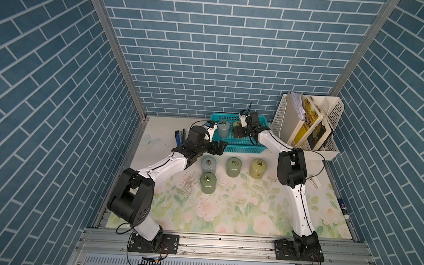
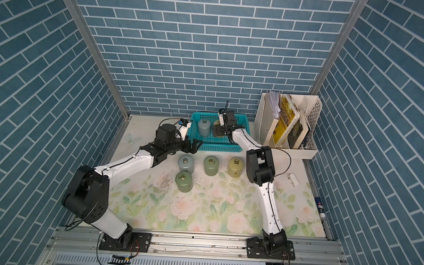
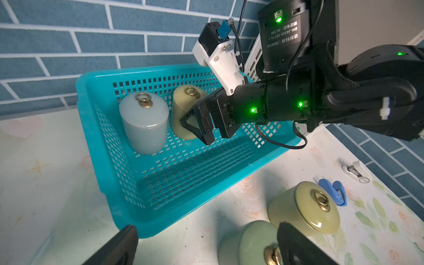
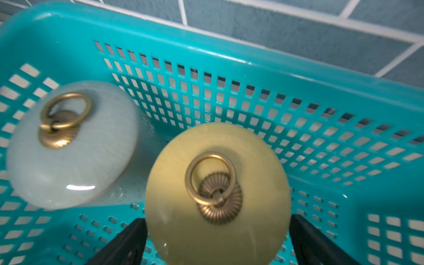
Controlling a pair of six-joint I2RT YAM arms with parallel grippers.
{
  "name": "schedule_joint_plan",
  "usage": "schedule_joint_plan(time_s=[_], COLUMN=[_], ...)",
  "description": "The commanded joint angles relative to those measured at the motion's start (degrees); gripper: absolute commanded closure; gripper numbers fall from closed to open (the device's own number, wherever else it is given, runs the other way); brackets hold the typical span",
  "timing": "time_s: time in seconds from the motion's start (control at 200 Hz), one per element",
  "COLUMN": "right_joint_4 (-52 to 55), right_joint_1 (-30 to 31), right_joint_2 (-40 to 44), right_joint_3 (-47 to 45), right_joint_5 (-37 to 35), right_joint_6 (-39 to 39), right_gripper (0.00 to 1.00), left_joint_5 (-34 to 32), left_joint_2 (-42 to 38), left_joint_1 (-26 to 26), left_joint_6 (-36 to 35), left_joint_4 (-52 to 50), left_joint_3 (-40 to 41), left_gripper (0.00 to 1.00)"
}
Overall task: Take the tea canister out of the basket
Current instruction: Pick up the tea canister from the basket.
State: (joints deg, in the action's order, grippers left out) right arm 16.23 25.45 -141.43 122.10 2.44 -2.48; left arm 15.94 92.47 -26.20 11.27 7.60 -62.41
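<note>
Glazed yellow canister in mesh basket — right gripper jaws spread around it; left gripper jaws spread

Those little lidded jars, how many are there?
6: two in the basket, pale jar and yellow jar; four on the table. None seems hidden.

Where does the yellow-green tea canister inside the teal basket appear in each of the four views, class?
Top views: the yellow-green canister is mostly hidden behind the right gripper, at the basket's back.
Left wrist view: upper middle, beside the pale grey canister, partly behind the gripper.
Right wrist view: lower centre, lid between open jaws.
Shared landmark: the teal basket.
</note>
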Motion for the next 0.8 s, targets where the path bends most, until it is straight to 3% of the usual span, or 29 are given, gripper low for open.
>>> schedule_joint_plan(time_s=[0.0,0.29,0.435,0.52,0.68,0.79], right_joint_4=[1.85,3.43,4.07,4.12,2.50,0.30], right_joint_1=[-0.68,-1.89,-2.06,-2.02,-2.07,-1.73], right_joint_2=[-2.88,-7.43,-7.53,-6.95,-3.39,0.84], right_joint_3=[4.83,11.41,11.67,11.21,7.44,2.79], right_joint_5=[1.52,3.48,4.42,4.42,5.04,5.28], right_joint_6=[0.45,0.33,0.34,0.54,-0.11,-0.35], right_gripper=[0.00,0.06,0.16,0.31,0.71,0.79], left_joint_5=[0.48,-0.65,-0.74,-0.83,-1.05,-1.00], left_joint_2=[1.01,2.05,2.33,2.33,1.76,0.99], left_joint_1=[-0.43,-0.44,-0.44,-0.51,-0.47,-0.46], left_joint_6=[-0.78,-1.86,-1.78,-1.69,-1.69,-1.69], left_joint_4=[0.72,-0.13,-0.21,-0.36,-0.47,-0.61], left_joint_3=[-1.91,-3.17,-3.58,-3.55,-3.25,-3.13], left_gripper=[0.00,0.00,0.00,0.00,0.00,0.00])
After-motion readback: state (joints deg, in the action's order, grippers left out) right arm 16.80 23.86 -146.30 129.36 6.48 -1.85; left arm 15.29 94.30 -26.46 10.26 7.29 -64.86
